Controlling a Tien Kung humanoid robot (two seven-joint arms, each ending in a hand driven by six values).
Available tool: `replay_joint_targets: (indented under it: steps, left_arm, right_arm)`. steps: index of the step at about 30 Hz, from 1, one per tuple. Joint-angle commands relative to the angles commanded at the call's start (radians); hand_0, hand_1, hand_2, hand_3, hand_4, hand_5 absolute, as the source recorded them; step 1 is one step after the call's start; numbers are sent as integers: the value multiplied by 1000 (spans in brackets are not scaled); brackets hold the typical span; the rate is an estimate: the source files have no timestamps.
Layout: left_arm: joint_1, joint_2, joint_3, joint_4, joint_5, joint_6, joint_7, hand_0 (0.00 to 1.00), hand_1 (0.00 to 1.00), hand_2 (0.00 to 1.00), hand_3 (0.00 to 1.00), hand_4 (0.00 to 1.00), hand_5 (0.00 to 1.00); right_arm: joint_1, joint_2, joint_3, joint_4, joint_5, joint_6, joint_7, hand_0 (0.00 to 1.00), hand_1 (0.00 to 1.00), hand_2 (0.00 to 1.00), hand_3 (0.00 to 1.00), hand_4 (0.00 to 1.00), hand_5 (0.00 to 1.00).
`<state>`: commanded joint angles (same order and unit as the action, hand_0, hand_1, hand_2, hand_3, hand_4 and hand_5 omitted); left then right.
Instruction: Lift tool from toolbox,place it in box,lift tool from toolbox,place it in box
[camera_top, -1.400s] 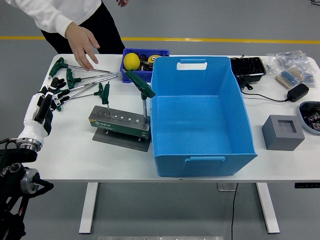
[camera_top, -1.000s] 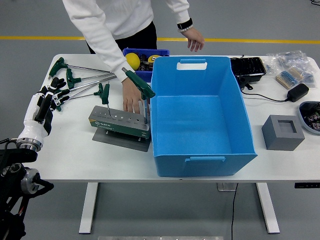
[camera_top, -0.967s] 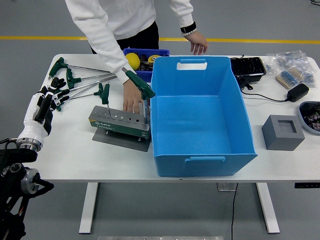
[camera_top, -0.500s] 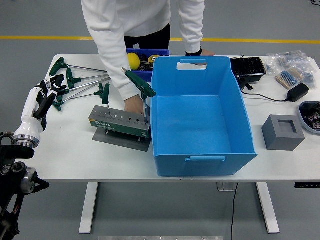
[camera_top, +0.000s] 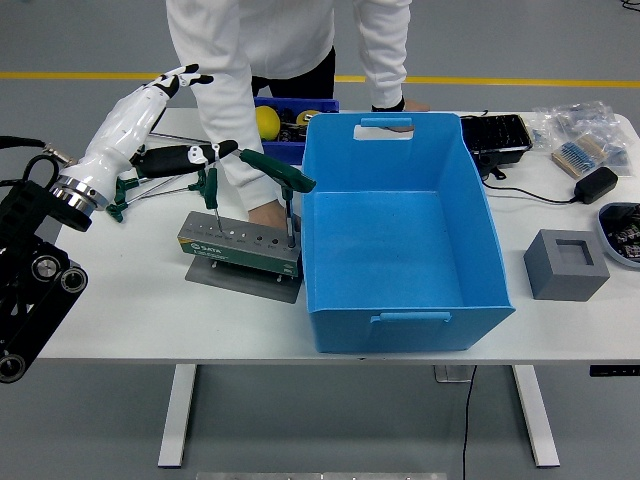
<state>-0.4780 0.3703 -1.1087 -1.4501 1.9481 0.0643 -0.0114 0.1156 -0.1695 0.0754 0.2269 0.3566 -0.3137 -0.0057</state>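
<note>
From my remote seat: left hand (camera_top: 150, 125) raised over the table's (camera_top: 130, 290) 9 o'clock side; fingers apart and stretched out, gripping nothing; thumb and one finger point toward 3 o'clock just above the loose T-handle keys (camera_top: 165, 180); whether they touch I cannot tell; right hand not visible.

Toolbox (camera_top: 240, 250) sits on a grey plate, just at 9 o'clock of the blue box (camera_top: 400, 240); two green-handled tools stand in it; small T-handle tool (camera_top: 209, 190) at its left end, large T-handle tool (camera_top: 282, 180) at its right end, its handle tilted and close to the box wall; a row of empty holes between them.

Person's hand (camera_top: 265, 213) rests at the toolbox's far edge, directly behind the large tool; sleeve (camera_top: 225, 110) crosses behind my hand and that tool; person's other hand (camera_top: 400, 104) lies at the box's 12 o'clock rim.

Blue box holds no tools.

At 3 o'clock of the box: one grey block (camera_top: 565, 265); one black tray (camera_top: 495, 135); one black adapter (camera_top: 596, 184).
</note>
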Motion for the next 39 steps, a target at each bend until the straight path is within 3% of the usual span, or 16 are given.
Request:
replay_joint_targets:
  steps: [3, 6, 9, 12, 15, 16, 21, 22, 27, 28, 33, 34, 39]
  left_arm:
    - [-84, 23, 113, -4, 48, -55, 38, 960, 981, 998, 879, 998, 612]
    - [-155, 26, 215, 6, 54, -117, 72, 967, 986, 998, 885, 998, 604]
    - [-193, 17, 261, 17, 40, -176, 107, 967, 986, 998, 885, 998, 604]
    - [-221, 10, 293, 27, 37, -204, 118, 950, 968, 998, 885, 998, 596]
    - [-245, 1, 320, 47, 44, -210, 120, 950, 968, 998, 885, 998, 596]
    - [-255, 1, 332, 56, 46, -210, 120, 865, 889, 960, 874, 998, 596]
    - [-298, 4, 400, 106, 59, -200, 113, 865, 889, 960, 874, 998, 596]
    - [-304, 4, 412, 115, 61, -196, 110, 783, 773, 851, 844, 998, 598]
    - [-332, -2, 463, 163, 98, -186, 109, 783, 773, 851, 844, 998, 598]
    - [-337, -5, 469, 175, 105, -183, 110, 695, 632, 692, 732, 998, 613]
    - [-349, -15, 478, 208, 119, -154, 105, 695, 632, 692, 732, 998, 613]
    - [-350, -17, 478, 212, 121, -148, 105, 578, 467, 538, 632, 998, 625]
    - [-358, -20, 487, 229, 130, -113, 101, 578, 467, 538, 632, 998, 625]
  right_arm:
    - [0, 0, -1, 0, 7, -1, 2, 694, 665, 729, 556, 788, 687]
    - [2, -2, -4, 1, 12, -1, 3, 694, 666, 729, 556, 787, 687]
    - [5, -4, -11, 1, 24, 0, 7, 694, 666, 729, 556, 787, 687]
    - [7, -5, -14, 2, 31, 1, 9, 696, 666, 729, 555, 787, 687]
    - [8, -7, -14, 2, 30, 2, 9, 696, 666, 729, 555, 787, 687]
    - [9, -7, -12, 3, 25, 2, 8, 695, 666, 729, 555, 788, 688]
    - [10, -9, -4, 3, 10, 1, 4, 695, 666, 729, 555, 788, 688]
    - [10, -9, -3, 3, 9, 1, 3, 697, 666, 729, 556, 788, 686]
    - [10, -10, 1, 3, -1, 1, 1, 697, 666, 729, 556, 788, 686]
    - [10, -11, 2, 3, -4, 1, 0, 696, 666, 729, 557, 789, 687]
    - [12, -12, 5, 3, -8, 0, 0, 696, 666, 729, 557, 789, 687]
    - [12, -13, 4, 3, -7, 0, 0, 697, 667, 729, 556, 789, 687]
    - [14, -15, 4, 3, -7, -1, 1, 697, 667, 729, 556, 789, 687]
